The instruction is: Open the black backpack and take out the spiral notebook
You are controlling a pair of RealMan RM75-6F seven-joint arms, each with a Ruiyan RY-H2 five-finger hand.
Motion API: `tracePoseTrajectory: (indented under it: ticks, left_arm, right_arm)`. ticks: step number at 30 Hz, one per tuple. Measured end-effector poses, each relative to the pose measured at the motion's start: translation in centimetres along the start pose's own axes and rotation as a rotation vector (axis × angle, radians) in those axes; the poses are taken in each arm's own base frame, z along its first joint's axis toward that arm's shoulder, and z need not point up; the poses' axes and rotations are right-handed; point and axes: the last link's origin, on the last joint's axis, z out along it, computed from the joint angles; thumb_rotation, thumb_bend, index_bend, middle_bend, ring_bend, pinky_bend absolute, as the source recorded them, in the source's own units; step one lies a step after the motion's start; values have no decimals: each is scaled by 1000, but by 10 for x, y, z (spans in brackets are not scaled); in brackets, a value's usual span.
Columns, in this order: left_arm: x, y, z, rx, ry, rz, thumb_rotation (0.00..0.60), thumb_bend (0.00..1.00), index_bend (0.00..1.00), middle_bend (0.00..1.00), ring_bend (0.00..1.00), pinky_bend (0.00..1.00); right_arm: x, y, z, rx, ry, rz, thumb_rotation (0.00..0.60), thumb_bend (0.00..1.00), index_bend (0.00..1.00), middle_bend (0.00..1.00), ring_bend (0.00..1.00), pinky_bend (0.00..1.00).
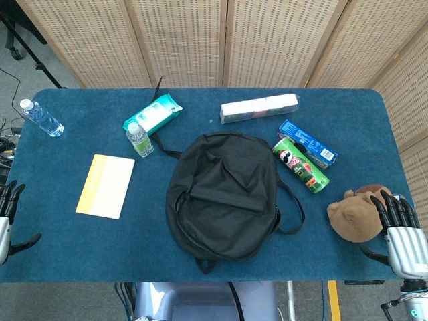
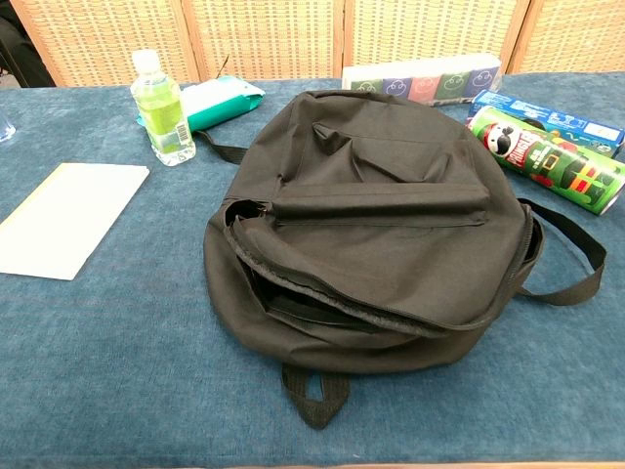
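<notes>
Two robot hands hovered at the near corners of a blue counter [image 1: 67, 247], each holding nothing. Only part of the left hand [image 1: 8, 224] showed at the left edge, its dark fingers [image 1: 9, 196] spread apart. The right hand [image 1: 401, 234] hovered at the near right, fingers [image 1: 394, 208] apart and pointing away, just beside a brown plush toy [image 1: 353, 212].

A black backpack [image 2: 371, 234] lay flat in the middle of the counter. Its main zipper gaped open along the near left side, showing a dark interior; I could not tell whether a spiral notebook was inside.

To the left lay a yellow and white pad [image 1: 105, 186]. Beyond it stood a small bottle of green drink [image 2: 161, 107], with a teal wipes pack [image 1: 152, 112] just behind. A clear water bottle [image 1: 41, 118] stood at the far left corner. On the far side sat a long tissue pack [image 1: 259, 110]. To the right of the backpack lay a green crisps tube [image 2: 547, 156] and a blue box [image 1: 307, 143], side by side.
</notes>
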Motion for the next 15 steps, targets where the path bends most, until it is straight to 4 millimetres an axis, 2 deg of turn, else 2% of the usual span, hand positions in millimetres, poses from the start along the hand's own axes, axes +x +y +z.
tracePoseTrajectory:
  ticks: [15]
  left_arm:
    - [1, -1, -1, 7, 5, -6, 600, 50, 0, 0, 0, 63]
  right_arm:
    - [-1, -2, 2, 19, -10, 13, 600, 0, 47, 0, 0, 0]
